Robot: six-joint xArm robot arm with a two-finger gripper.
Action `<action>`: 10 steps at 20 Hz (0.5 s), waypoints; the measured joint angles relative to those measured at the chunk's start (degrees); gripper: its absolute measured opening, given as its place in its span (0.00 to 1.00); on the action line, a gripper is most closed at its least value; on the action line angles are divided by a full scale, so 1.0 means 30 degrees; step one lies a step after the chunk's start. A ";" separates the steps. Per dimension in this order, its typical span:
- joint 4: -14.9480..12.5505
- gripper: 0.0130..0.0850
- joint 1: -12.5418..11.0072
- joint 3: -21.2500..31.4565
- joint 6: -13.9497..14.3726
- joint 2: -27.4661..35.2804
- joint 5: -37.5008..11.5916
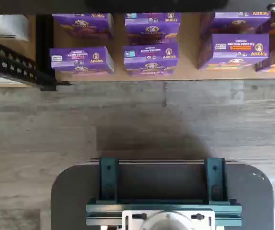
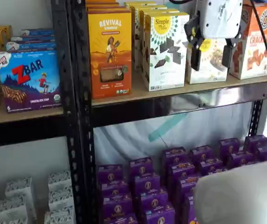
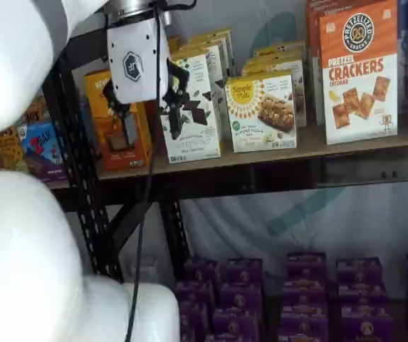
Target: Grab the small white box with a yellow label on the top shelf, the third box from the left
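Observation:
The small white box (image 3: 262, 112) with a yellow sunburst label stands on the top shelf (image 3: 282, 154), between a taller white box and an orange-topped crackers box. In a shelf view my gripper (image 2: 211, 57) hangs in front of this box (image 2: 211, 70), which shows in the plain gap between the two black fingers (image 2: 195, 58). The gripper is open and holds nothing. In a shelf view the gripper (image 3: 152, 121) appears well to the left of the box, in front of the taller white box. The shelf's shiny front rail (image 2: 194, 100) runs below. The wrist view does not show the box.
A taller white box with dark squares (image 2: 165, 49) and an orange Revival box (image 2: 110, 51) stand to the left, a crackers box (image 3: 359, 71) to the right. Purple boxes (image 1: 151, 57) fill the lower level. A black upright (image 2: 72, 93) and my white arm (image 3: 18, 214) are nearby.

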 joint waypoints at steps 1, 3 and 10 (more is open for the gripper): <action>0.0189 1.00 -0.0173 0.0156 -0.0106 -0.0170 -0.0286; 0.0738 1.00 -0.0698 0.0583 -0.0421 -0.0657 -0.1064; -0.0382 1.00 -0.0192 0.0788 -0.0349 -0.0765 -0.1655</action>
